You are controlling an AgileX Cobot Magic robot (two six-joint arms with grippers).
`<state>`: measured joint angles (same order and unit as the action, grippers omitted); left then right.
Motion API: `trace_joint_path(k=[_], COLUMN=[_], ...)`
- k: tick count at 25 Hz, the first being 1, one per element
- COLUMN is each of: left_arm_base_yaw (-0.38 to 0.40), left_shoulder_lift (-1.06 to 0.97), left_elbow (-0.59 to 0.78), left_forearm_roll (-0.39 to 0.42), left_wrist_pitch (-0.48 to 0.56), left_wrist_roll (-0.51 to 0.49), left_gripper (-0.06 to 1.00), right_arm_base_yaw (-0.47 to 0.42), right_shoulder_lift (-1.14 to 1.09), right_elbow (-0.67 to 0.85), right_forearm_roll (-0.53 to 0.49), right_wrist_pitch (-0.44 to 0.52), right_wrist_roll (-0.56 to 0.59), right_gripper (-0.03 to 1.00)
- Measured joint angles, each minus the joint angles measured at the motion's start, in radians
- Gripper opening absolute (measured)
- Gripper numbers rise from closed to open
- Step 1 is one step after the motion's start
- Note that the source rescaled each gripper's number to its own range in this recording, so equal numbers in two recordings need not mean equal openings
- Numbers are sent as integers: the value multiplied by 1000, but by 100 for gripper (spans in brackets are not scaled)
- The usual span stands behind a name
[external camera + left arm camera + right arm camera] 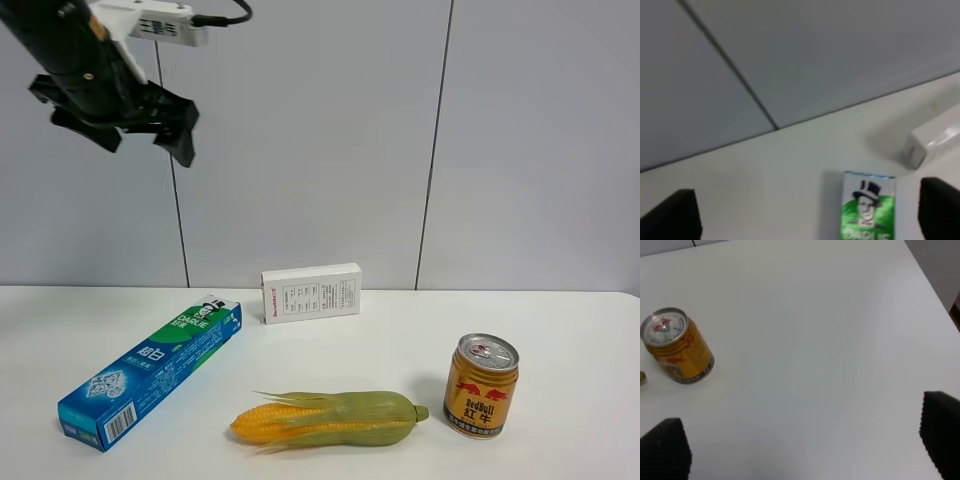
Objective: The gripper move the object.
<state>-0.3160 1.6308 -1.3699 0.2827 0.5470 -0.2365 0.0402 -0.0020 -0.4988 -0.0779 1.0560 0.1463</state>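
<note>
My left fingers (675, 217) look like matt black plastic, and so do my right fingers (940, 432), whose edge is finely ribbed. Ahead of the right pair, the can (676, 346) is glossy gold-lacquered metal with a bare silvery top. Between the left pair, the toothpaste box (869, 207) is shiny printed card. Past it, the white box (932, 142) looks glossy, though blurred. The table (815, 340) beneath is smooth matt white
</note>
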Motion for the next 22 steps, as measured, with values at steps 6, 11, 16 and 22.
trace_joint_path(k=[6, 11, 16, 22], left_arm_base_yaw=[194, 358, 468, 479], left_shoulder_lift=[-199, -442, -734, -1064], left_elbow=[237, 446, 626, 739], left_forearm_roll=[-28, -42, -88, -165], left_wrist_pitch=[-15, -23, -6, 184], left_wrist_roll=[53, 64, 70, 74], left_gripper=[66, 66, 66, 66], right_arm_base_yaw=[0, 0, 0, 0], right_shoulder_lift=[0, 0, 0, 0], right_elbow=[0, 0, 0, 0], right_forearm_roll=[0, 0, 0, 0], right_wrist_pitch=[0, 0, 0, 0], right_wrist_roll=[0, 0, 0, 0], right_gripper=[100, 100, 100, 100])
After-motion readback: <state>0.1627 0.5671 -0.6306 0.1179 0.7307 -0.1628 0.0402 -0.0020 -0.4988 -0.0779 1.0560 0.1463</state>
